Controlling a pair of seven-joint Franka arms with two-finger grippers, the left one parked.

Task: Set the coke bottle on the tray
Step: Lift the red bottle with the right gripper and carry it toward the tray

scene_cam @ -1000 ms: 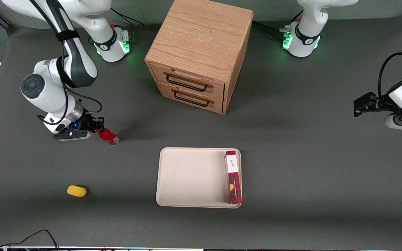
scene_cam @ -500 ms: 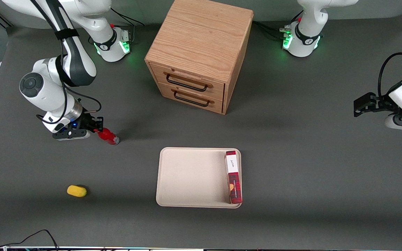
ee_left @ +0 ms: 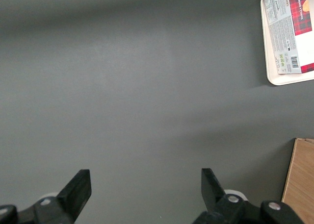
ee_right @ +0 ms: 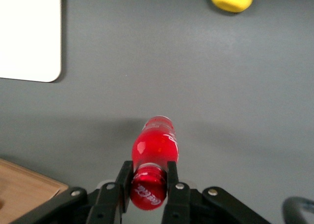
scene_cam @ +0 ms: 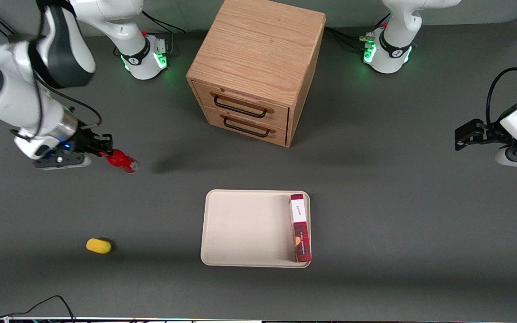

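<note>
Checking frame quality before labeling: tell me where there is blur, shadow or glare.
Front view: the hand, shut on the coke bottle, is motion-smeared; the tray is sharp. Right wrist view: the bottle is crisp over a soft shadow; the tray is washed out.

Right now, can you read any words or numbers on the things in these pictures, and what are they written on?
"Coca-Cola" script, white on the red cap of the small red plastic coke bottle, which the end effector holds by its neck, lifted above the table.
Long red plaid rectangular box on the flat cream-beige tray: white label with barcode and print, too small to read.
Nothing else has writing.
</note>
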